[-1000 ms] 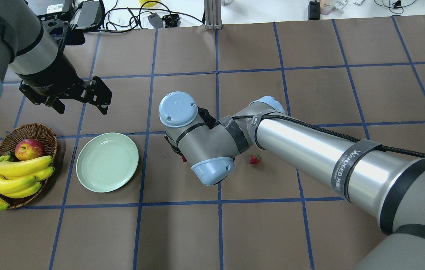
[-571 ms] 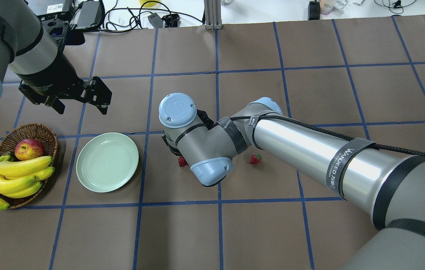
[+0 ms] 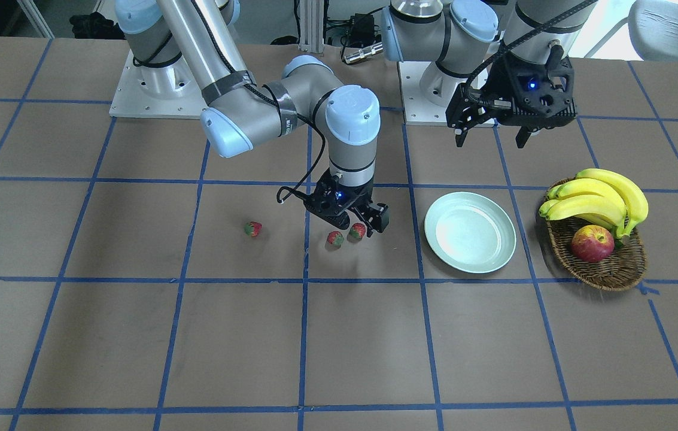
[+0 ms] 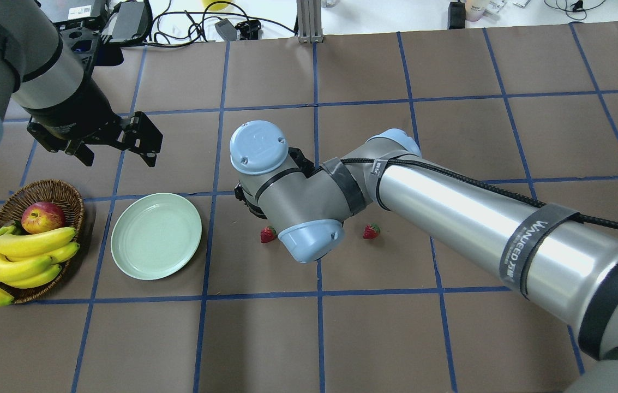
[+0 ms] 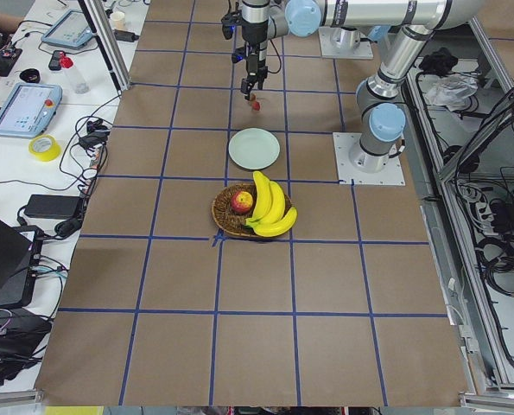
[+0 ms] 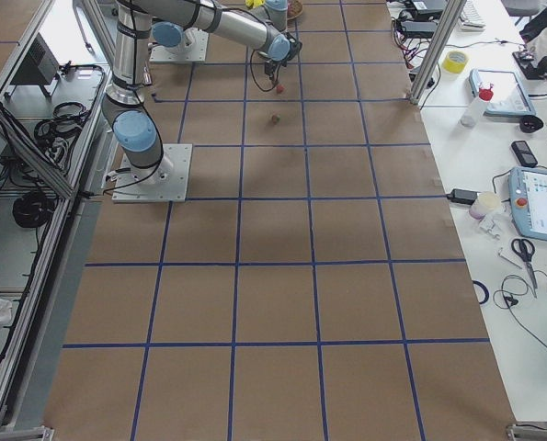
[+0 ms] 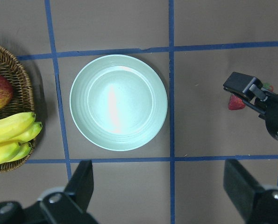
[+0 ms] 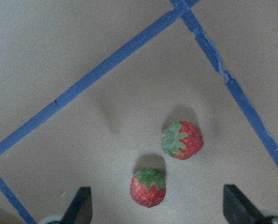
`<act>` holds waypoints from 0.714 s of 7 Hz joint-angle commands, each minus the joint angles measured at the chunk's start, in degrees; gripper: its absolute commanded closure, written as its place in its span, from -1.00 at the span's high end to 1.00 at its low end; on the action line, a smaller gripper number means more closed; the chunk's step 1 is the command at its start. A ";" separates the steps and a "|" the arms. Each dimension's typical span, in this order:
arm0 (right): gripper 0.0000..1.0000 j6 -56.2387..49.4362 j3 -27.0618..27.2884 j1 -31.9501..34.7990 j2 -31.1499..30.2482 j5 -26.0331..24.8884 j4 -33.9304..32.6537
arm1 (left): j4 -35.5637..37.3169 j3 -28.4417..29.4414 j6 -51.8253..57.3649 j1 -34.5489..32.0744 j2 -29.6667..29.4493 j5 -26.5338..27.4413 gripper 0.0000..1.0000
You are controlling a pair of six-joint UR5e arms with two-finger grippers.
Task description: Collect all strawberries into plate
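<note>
Strawberries [image 3: 335, 238], two on the table [image 3: 135, 335] under the right gripper [image 3: 360, 222], jaws spread wide, third strawberry [image 3: 253, 228] well apart, plate [image 3: 470, 232] nearby, basket [image 3: 608, 270] of bananas [image 3: 599, 200] and apple [image 3: 592, 243] beyond it, left gripper [image 3: 489, 143] hovering wide open

1. R arm [image 4: 450, 213]: stretched fwd across the middle, elbow bent, wrist pointing straight down.
2. R gripper [image 3: 359, 220]: low, fingers [image 8: 82, 207] spread wide, gripping nothing.
3. L arm [image 4: 41, 82]: kept back on own side, wrist facing down.
4. L gripper [image 3: 490, 141]: held high, jaws wide apart, empty.
</note>
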 commanded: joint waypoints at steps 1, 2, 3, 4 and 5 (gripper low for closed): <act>0.92 -10.86 2.72 -4.50 -4.16 -2.08 5.35 | 0.00 0.01 -0.03 -0.04 0.04 -0.07 1.00; 0.91 -17.77 5.17 -6.62 -6.00 -6.52 5.45 | 0.00 0.01 0.05 -0.04 0.22 0.02 1.00; 0.90 -24.63 8.59 -7.59 -7.32 -7.52 4.93 | 0.00 -0.17 -0.99 -0.04 -0.04 -0.07 1.00; 0.82 -28.18 11.15 -8.56 -8.03 -9.10 4.66 | 0.17 -0.52 -1.09 -0.04 -0.04 -0.16 1.00; 0.80 -32.30 13.17 -10.83 -8.21 -10.42 3.53 | 0.18 -0.61 -1.09 -0.04 -0.04 -0.16 1.00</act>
